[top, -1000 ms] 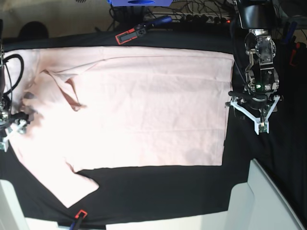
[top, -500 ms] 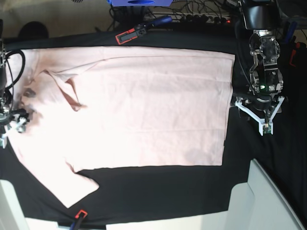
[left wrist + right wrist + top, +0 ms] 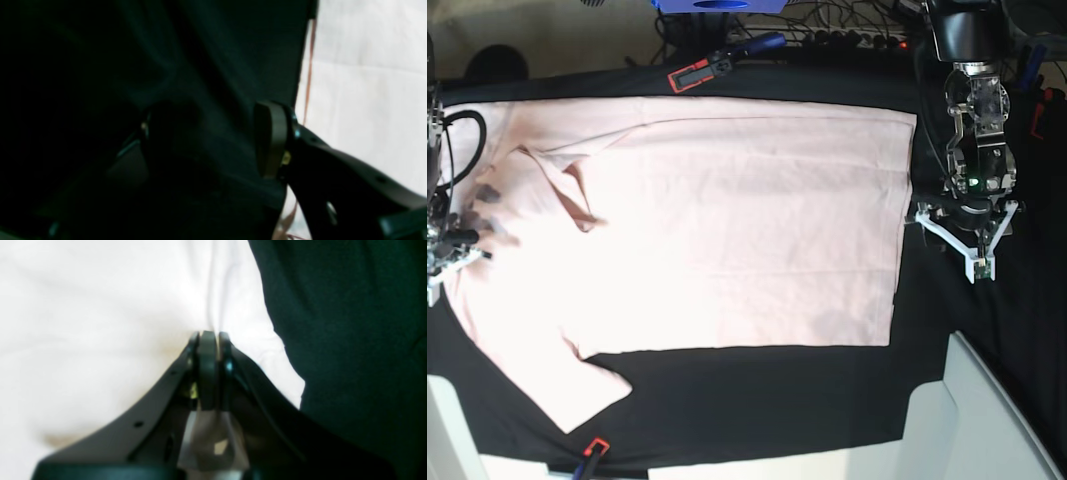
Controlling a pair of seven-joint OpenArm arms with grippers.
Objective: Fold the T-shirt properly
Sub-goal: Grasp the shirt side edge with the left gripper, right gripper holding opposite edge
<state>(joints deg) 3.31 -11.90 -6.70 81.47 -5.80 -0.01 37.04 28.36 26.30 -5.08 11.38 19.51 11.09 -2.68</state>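
Your pink T-shirt (image 3: 727, 220) lies spread flat across the black table cloth (image 3: 757, 400); your right gripper (image 3: 209, 340), at the shirt's left edge, has its jaws pressed together, pinching the fabric. Your left gripper (image 3: 213, 140) hangs spread over bare cloth just right of the hem, holding nothing.

T-shirt (image 3: 727, 225): pale pink, spread flat on the black table cloth (image 3: 767, 400), one sleeve folded inward.
Right gripper (image 3: 449, 245): at the shirt's edge on the view's left, apparently pinched.
Left gripper (image 3: 972, 240): just beside the hem, over cloth.
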